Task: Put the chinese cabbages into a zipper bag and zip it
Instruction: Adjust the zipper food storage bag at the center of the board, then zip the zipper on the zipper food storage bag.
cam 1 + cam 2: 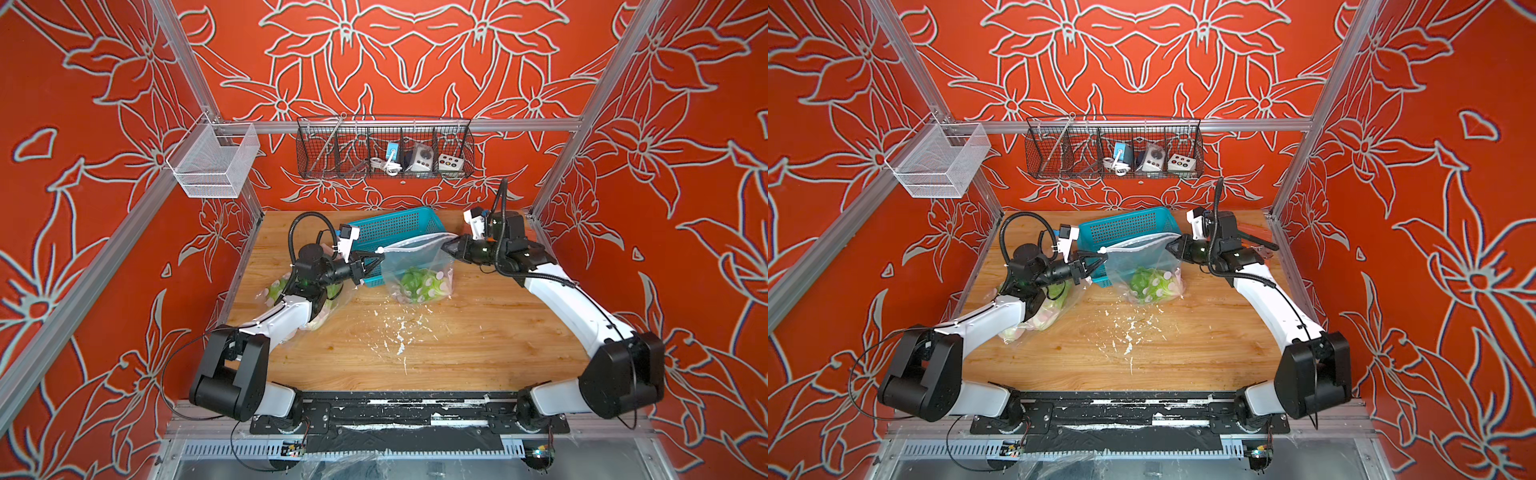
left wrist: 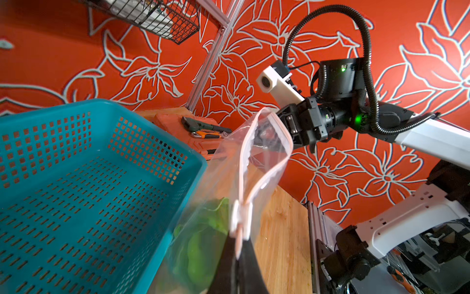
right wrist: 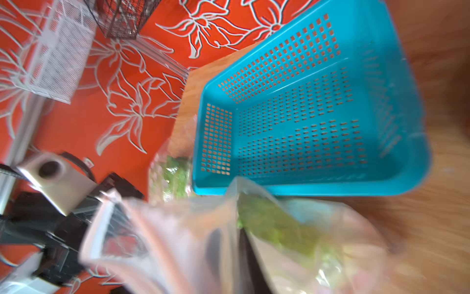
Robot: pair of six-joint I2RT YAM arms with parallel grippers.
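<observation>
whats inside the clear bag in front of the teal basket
Crinkled green chinese cabbages with white bases lie bunched at the bottom of the clear plastic zipper bag. They overlap, so how many heads cannot be counted, and their undersides are hidden.

jaws pinch the zipper bag (image 2: 216,183) slider (image 2: 239,221) beside teal basket (image 2: 76,105).

Light: bright, even, soft in all 4 views
Shadows: faint, soft-edged on the wooden table (image 1: 457,353)
Blur: right wrist view streaked, zipper bag (image 3: 178,241) smeared
Focus: left wrist view sharp, both top views clear
Edges: wide-angle stretch at corners
</observation>
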